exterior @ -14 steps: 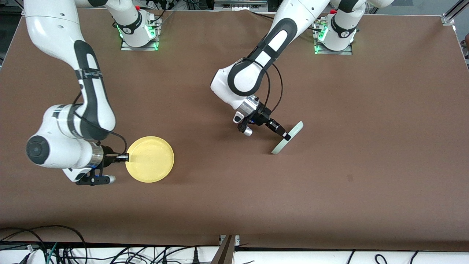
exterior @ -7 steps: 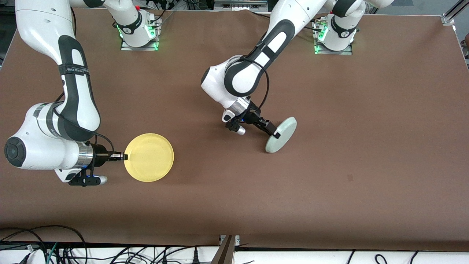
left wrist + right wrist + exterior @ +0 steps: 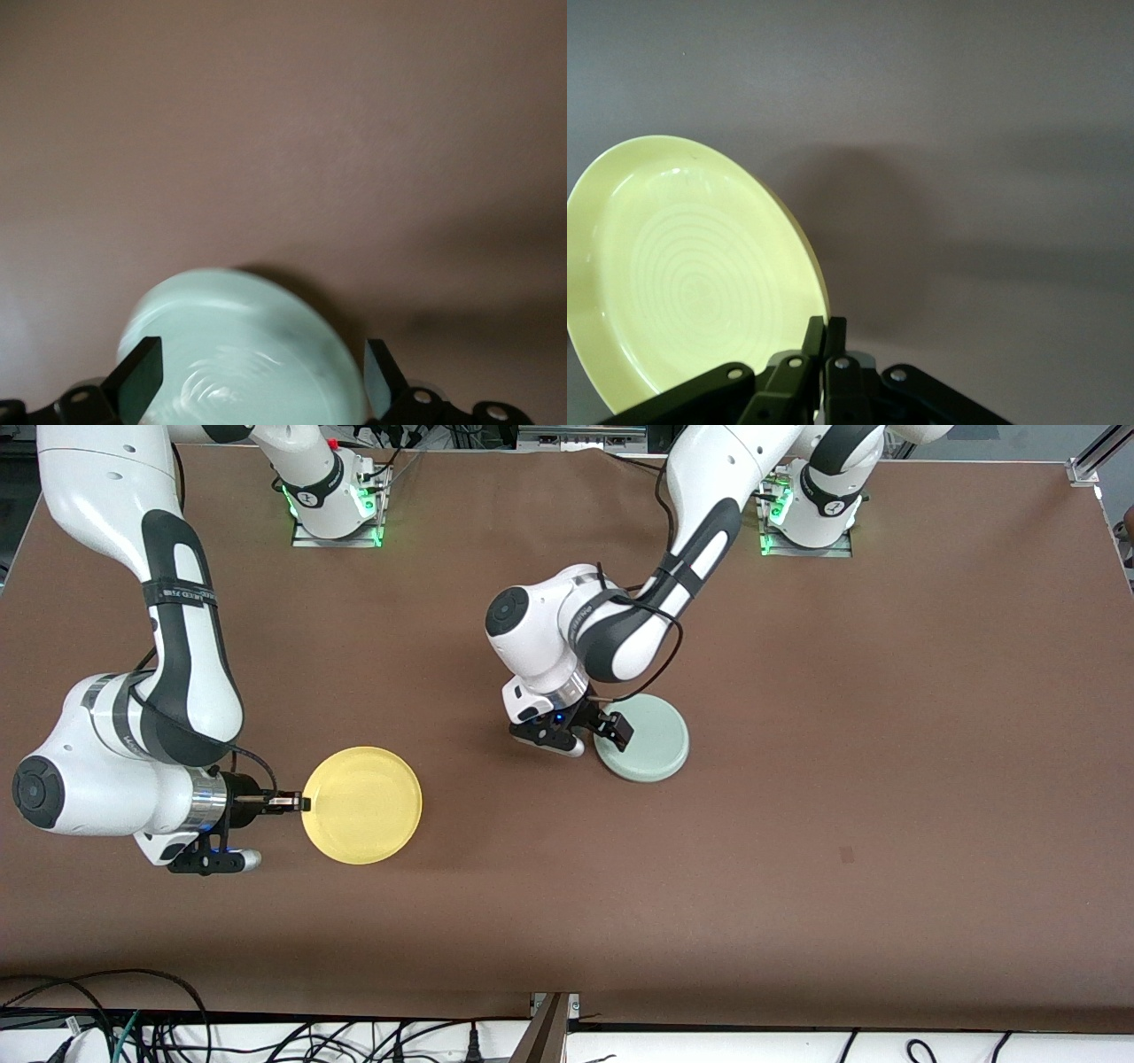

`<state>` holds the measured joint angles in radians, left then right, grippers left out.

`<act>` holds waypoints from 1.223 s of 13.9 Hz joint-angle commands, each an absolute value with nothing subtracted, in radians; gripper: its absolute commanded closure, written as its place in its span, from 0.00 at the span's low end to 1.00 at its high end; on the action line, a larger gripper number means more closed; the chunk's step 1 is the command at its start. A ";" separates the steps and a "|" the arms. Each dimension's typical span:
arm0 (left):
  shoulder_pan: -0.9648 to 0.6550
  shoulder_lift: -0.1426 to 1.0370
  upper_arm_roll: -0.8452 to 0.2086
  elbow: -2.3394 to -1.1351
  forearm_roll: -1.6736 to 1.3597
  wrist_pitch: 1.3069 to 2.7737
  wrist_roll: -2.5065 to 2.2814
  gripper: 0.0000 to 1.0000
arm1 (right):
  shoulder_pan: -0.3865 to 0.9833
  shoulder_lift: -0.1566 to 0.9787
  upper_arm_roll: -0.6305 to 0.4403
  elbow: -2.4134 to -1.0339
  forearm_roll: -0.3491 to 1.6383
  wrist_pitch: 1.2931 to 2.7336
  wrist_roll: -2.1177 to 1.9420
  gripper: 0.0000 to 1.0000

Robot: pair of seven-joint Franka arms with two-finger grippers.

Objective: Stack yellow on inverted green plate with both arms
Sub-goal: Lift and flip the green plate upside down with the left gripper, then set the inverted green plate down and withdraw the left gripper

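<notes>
- Your green plate (image 3: 642, 738) lies on the brown table (image 3: 886, 735) near its middle, underside up, toward the left arm's end from the yellow plate (image 3: 362, 805).
- In the left wrist view the green plate (image 3: 244, 350) shows its ringed underside between the two spread fingers (image 3: 137, 379).
- Your left gripper (image 3: 611, 726) sits at the green plate's edge on the side toward the right arm's end, with one finger over the rim. Its jaws stand apart, and you cannot tell from these views whether either finger touches the plate.
- Your yellow plate sits rim up toward the right arm's end of the table, nearer the front camera than the green plate and well apart from it.
- Your right gripper (image 3: 299, 803) points steeply down and pinches the yellow plate's rim on the side away from the green plate.
- In the right wrist view its fingers (image 3: 813, 341) are clamped together on the rim of the yellow plate (image 3: 682, 274), whose hollow faces up.
</notes>
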<state>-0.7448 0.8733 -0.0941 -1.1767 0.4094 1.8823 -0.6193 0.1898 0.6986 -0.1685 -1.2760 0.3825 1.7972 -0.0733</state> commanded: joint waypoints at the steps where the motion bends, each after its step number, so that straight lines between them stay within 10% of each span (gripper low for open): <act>1: -0.691 0.876 -0.109 -1.149 0.336 1.907 -0.643 0.00 | 0.193 0.703 -0.163 -1.264 0.403 1.784 -0.066 1.00; 17: -0.074 0.411 -0.106 -1.201 0.057 1.602 -0.083 0.00 | 0.673 0.710 -0.163 -1.344 0.402 2.051 0.640 1.00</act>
